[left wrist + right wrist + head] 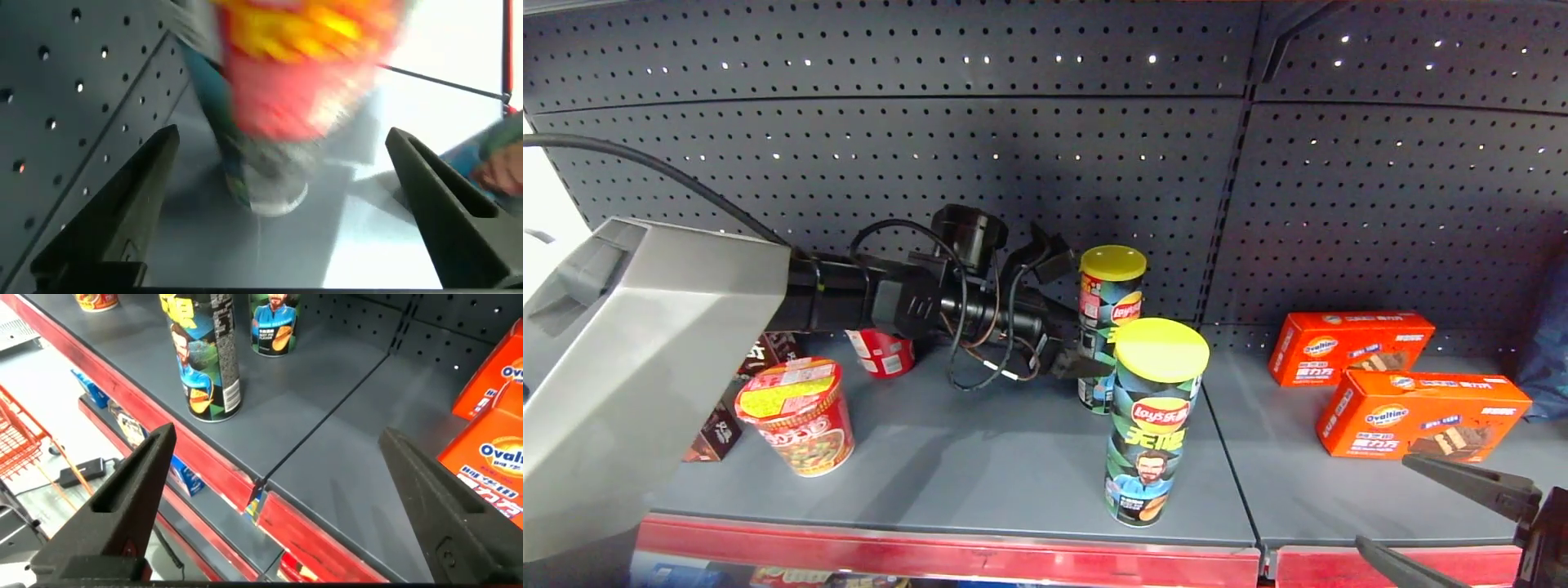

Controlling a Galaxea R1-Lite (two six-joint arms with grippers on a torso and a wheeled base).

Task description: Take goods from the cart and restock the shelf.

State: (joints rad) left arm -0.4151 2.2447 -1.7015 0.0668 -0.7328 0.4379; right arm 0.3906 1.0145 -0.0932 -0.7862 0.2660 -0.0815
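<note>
1. The left gripper [282, 135] is way at the back of the shelf [980, 457], fingers spread wide on either side of the rear chip can [1111, 302], and doesn't look clamped on it.
2. The front chip can [1156, 425] stands upright near the shelf's front edge.
3. The right gripper [278, 433] hangs by the red front lip, fingers apart, near the orange boxes [1421, 412].
4. A noodle cup [799, 416] sits off to the left.

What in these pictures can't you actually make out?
Rear chip can: lower half behind the left gripper and front can, head view; blurred in left wrist view.
Red cup: mostly behind the left arm, head view.
Brown boxes: covered by that arm's grey housing, head view.
Red wire cart: cut off by the edge, right wrist view; contents unseen.
</note>
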